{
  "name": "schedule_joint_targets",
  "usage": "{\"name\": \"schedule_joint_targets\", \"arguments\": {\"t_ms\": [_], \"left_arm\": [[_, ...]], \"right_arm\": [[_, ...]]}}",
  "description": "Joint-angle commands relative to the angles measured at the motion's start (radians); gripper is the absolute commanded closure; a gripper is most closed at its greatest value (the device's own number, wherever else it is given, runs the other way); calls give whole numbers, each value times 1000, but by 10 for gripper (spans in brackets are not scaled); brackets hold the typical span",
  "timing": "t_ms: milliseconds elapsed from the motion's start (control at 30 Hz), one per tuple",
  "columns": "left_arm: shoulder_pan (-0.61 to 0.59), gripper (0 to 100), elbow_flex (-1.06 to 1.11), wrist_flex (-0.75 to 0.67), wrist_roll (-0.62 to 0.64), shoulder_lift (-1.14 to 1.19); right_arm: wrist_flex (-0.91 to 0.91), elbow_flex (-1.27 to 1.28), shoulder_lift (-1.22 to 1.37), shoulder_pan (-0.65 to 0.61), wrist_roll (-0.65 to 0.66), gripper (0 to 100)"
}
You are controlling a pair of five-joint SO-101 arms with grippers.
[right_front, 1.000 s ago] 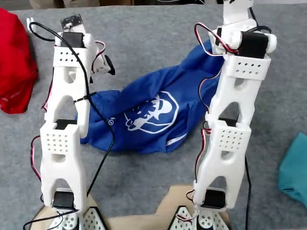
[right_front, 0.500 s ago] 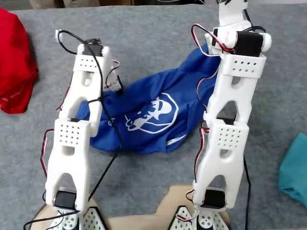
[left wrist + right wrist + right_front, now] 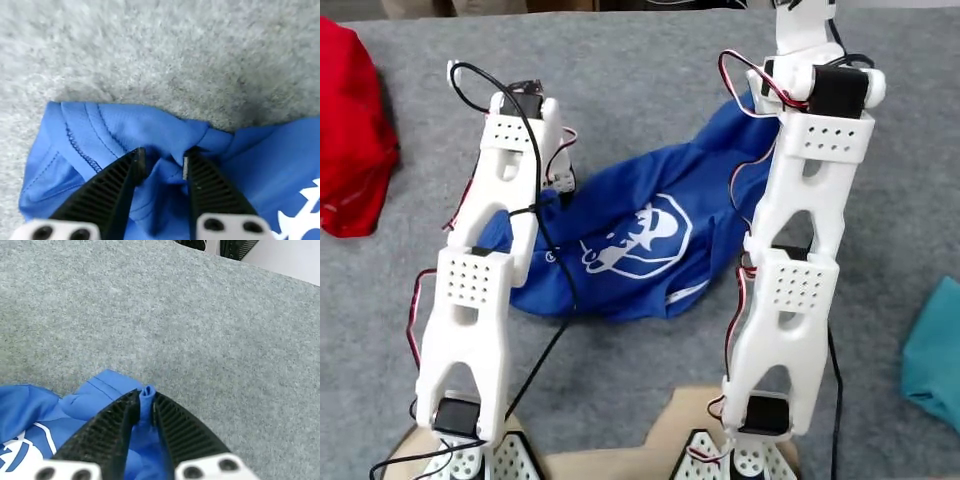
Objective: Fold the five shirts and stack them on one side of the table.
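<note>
A blue shirt (image 3: 620,290) with a white emblem lies crumpled in the middle of the grey felt table (image 3: 650,70). My left gripper (image 3: 163,164) is pressed down on the shirt's near-left end, by a stitched hem (image 3: 75,142). Its fingers are open, with a puckered fold of blue cloth (image 3: 172,150) between them. In the high view that gripper (image 3: 563,185) sits at the shirt's left edge. My right gripper (image 3: 146,402) is shut on a thin pinch of the blue shirt (image 3: 107,390) at its far-right end, lifting that corner well off the felt.
A red shirt (image 3: 350,130) lies bunched at the table's far-left edge. A teal shirt (image 3: 935,350) pokes in at the right edge. Both arm bases stand on a cardboard piece (image 3: 610,465) at the front edge. Bare felt lies beyond the blue shirt.
The left arm has swung right and down from the bare felt onto the shirt's left end, with the last half second showing little motion. The right arm has held its pinch, almost still.
</note>
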Motion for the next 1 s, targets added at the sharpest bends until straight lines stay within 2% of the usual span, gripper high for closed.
{"name": "schedule_joint_targets", "arguments": {"t_ms": [0,167,267,400,700,967], "left_arm": [[-2,864,-9,14,-6,-102],[-2,876,-9,14,-6,-145],[2,950,-9,14,-12,-142],[8,953,43,14,-92,-137],[-11,771,133,14,-92,-147],[-11,760,152,14,-94,-137]], "right_arm": [[-6,-41,-2,-13,11,993],[-6,-41,-2,-13,11,993],[-5,-41,-2,-13,11,993],[-5,-41,-2,-13,11,993],[-3,-41,-2,-13,11,993],[-2,-41,-4,-13,11,993]]}}
